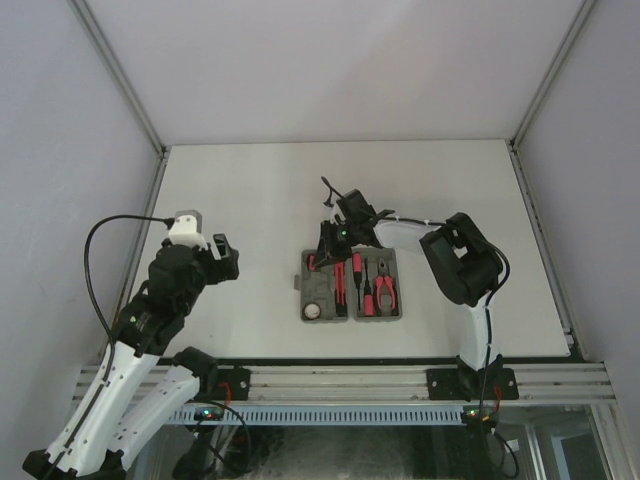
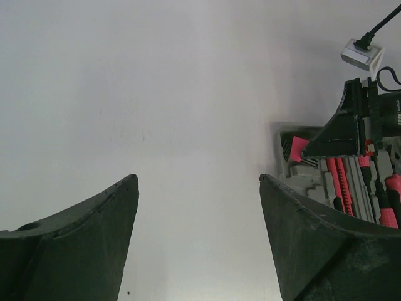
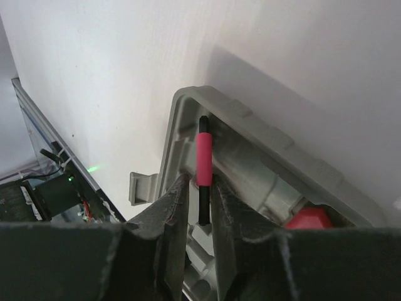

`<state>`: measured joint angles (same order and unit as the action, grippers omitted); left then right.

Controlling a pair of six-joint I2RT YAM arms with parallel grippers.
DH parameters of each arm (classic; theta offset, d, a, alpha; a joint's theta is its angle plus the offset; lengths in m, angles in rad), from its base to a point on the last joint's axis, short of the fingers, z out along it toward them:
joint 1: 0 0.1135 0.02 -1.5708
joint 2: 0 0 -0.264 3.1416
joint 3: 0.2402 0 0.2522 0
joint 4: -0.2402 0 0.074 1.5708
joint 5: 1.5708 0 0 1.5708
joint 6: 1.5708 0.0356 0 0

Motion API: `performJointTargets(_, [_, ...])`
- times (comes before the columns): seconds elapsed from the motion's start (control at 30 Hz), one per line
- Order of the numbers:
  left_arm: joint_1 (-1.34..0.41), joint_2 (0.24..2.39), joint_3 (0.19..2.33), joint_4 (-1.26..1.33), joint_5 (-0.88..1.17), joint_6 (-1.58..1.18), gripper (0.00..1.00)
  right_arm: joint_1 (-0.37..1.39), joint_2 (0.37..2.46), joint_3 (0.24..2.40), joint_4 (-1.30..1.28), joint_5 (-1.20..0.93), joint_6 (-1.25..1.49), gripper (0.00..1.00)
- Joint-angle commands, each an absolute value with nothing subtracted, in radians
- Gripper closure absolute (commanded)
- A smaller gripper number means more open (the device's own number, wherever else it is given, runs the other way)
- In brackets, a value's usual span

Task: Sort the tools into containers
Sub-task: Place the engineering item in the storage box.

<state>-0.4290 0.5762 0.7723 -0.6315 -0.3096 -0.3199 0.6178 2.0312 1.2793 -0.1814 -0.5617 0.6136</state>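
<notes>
Two grey containers (image 1: 306,292) lie side by side mid-table like one slab. In their recesses lie red-and-black pliers (image 1: 385,291) and screwdrivers (image 1: 357,282). My right gripper (image 1: 328,246) hovers over the left container's far corner. In the right wrist view a set of hex keys in a flat red holder lies in a recess of the container (image 3: 182,106), between the tips of the right gripper (image 3: 200,182). The jaws stand narrowly apart, with a dark gap on one side of the tool. My left gripper (image 2: 199,179) hangs open and empty over bare table, left of the containers (image 2: 313,183).
A pale round object (image 1: 313,311) sits in the left container's near corner. A red handle (image 3: 310,219) shows deeper in the container. White walls close the table on three sides. The right arm's elbow (image 1: 462,260) rises to the right of the containers.
</notes>
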Motion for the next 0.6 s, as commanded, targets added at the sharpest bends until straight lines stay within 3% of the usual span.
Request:
performJointTargets(0.0, [-0.425,0.574,0.779,-0.611,-0.307,-0.303,0.19,0.621,2.023,1.325,-0.208,-0.523,0.571,0.79])
performJointTargets(0.33, [-0.424,0.576,0.779,-0.611,-0.304,-0.304,0.19,0.62,2.004,1.36,-0.274,-0.446,0.523,0.64])
performJointTargets(0.57, [-0.425,0.576,0.778,-0.611,-0.301,-0.304,0.19,0.621,1.957,1.378,-0.328,-0.338,0.478,0.59])
